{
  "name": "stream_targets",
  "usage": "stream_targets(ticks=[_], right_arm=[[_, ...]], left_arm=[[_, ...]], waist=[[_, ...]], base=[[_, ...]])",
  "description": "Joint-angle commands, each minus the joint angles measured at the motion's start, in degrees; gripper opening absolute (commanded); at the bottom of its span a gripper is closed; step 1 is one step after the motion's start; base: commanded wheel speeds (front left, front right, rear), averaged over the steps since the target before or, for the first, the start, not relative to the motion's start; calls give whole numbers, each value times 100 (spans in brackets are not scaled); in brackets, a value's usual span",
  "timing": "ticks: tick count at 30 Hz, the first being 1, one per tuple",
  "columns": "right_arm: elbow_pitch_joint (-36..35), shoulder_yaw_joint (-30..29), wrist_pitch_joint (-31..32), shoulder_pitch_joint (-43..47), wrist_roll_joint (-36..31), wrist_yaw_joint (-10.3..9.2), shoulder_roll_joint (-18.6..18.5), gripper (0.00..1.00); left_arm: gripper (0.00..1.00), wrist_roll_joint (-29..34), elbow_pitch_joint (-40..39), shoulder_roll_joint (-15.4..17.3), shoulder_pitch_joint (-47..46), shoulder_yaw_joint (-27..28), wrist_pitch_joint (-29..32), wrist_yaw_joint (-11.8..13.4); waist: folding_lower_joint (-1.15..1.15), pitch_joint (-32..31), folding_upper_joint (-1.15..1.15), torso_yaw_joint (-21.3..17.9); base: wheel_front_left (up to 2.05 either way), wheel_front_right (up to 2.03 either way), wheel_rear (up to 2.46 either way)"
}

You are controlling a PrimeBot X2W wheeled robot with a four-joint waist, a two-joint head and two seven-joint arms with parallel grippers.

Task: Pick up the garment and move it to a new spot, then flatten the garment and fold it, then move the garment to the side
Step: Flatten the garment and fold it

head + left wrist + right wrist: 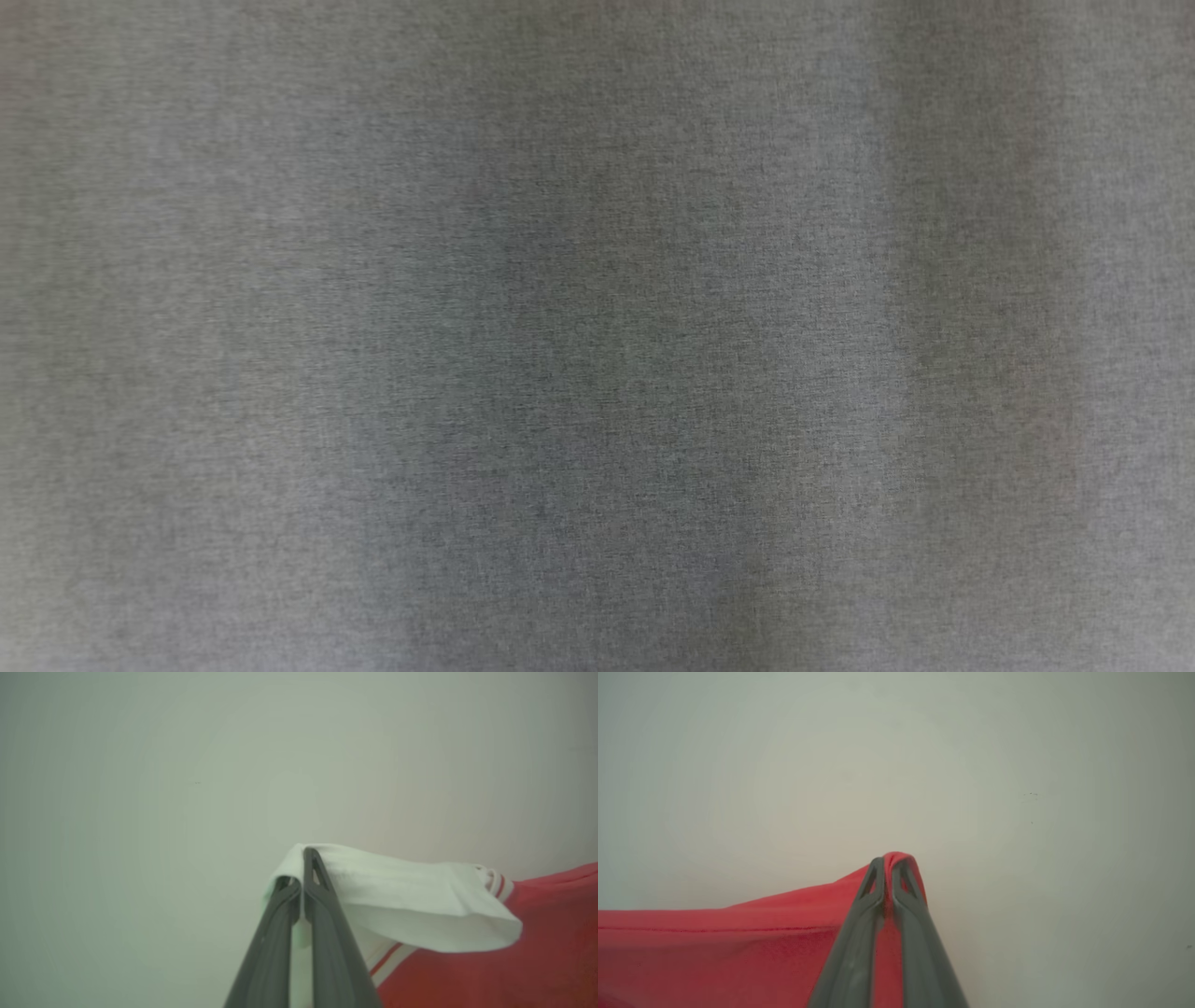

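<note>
The garment [542, 952] is red, with a white part [411, 896] edged in red-and-white striped trim. In the left wrist view my left gripper [301, 870] is shut on a fold of that white part, which drapes over the fingertips and runs off to the right into the red cloth. In the right wrist view my right gripper [889, 868] is shut on a peak of the red garment [738, 942]. From there the cloth stretches away to the lower left.
Behind both grippers lies a plain pale surface [140, 788] [1041, 765] with a few tiny dark specks. In the head view a grey, finely woven surface [597, 336] sits blurred and very close to the camera; I cannot tell what it is.
</note>
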Motion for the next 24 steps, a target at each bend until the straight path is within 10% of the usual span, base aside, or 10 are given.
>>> stream_targets(ticks=[1,14,24], right_arm=[[120,11,-42,-74,-65,-16,38,0],[803,151,-329,104,37,-16,-150,0],[69,943,-535,2141,1463,-16,-453,0]], left_arm=[[0,-119,80,14,-153,-45,-49,19],[0,-1008,132,-97,372,-563,-453,19],[0,-1595,-773,-32,2344,-364,-697,18]], waist=[[-1,131,-2,-106],[-1,292,-2,101],[-1,-504,-2,204]], base=[[0,0,0],[0,0,0],[0,0,0]])
